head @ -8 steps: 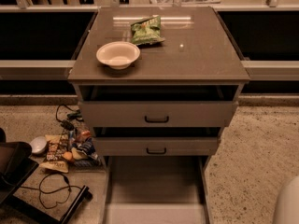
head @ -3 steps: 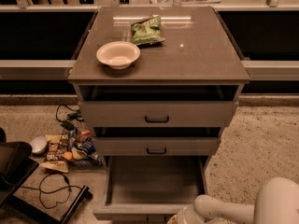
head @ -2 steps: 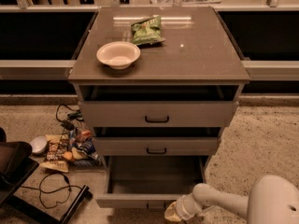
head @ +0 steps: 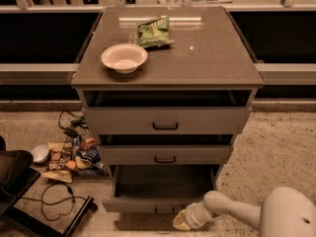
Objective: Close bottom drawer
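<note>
Our gripper sits low at the front of the bottom drawer, just right of its handle; spread or closed, we cannot tell. The drawer stands partly open: next, we judge, a steady push inward under the cabinet

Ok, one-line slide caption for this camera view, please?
Gripper at the front of the part-open bottom drawer, beside its handle; bowl and green snack bag sit on the cabinet top.

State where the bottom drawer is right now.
The bottom drawer lies low centre in view, open beneath the middle drawer, with the tool at its front.
</note>
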`<state>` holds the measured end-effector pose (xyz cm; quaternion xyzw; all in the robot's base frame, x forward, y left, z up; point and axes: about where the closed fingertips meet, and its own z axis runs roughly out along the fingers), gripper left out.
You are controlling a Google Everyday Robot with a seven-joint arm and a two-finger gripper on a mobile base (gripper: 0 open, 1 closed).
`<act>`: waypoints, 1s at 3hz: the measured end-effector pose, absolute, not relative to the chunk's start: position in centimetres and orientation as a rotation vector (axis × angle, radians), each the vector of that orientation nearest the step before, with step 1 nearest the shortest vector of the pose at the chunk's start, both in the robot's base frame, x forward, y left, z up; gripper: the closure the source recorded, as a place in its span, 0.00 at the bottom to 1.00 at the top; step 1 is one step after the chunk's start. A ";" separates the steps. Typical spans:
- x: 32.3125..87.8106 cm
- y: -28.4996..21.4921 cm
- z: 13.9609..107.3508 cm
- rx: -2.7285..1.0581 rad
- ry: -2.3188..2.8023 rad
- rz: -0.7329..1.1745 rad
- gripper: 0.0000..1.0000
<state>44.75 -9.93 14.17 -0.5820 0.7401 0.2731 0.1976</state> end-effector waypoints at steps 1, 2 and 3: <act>44.8 -9.9 14.2 -1.629 2.071 0.764 1.00; 50.1 -10.9 15.8 -1.621 2.054 0.692 1.00; 52.7 -11.6 16.8 -1.607 2.046 0.657 1.00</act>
